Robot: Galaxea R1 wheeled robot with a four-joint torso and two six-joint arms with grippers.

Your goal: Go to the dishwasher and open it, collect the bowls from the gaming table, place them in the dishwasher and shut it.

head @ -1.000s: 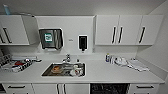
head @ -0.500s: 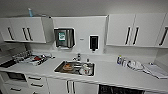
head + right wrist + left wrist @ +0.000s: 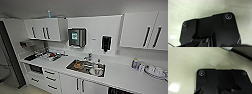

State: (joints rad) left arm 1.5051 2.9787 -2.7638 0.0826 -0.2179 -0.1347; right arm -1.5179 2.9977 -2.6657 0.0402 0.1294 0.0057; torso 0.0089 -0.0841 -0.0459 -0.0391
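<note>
Facing you in the head cam is a white kitchenette: one long white countertop [image 3: 120,75], smooth and matte, w/ one rectangular steel sink [image 3: 86,67] sunk into it and a chrome tap [image 3: 89,57] at its back edge. Dishes sit piled inside the sink, too blurred to count. Two wall boxes hang above: a dark paper-towel dispenser [image 3: 77,37] and a smaller black soap dispenser [image 3: 106,43]. Flat white upper cabinets [image 3: 46,29] w/ slim dark bar handles flank them on both sides. One small black built-in oven [image 3: 35,68] sits under the counter, w/ white drawers [image 3: 51,79] beside it. One blue-capped bottle [image 3: 134,63] and what looks like a coiled white cable and a cloth sit at the counter's far end. A dark strip at the lower edge, below the counter, may be the dishwasher [image 3: 120,91], can't confirm. Both wrist cams look down on pale glossy floor [image 3: 184,65], each arm's dark plate hanging over it; fingers aren't visible, so you can't tell how far either gripper is open or whether it holds anything.
</note>
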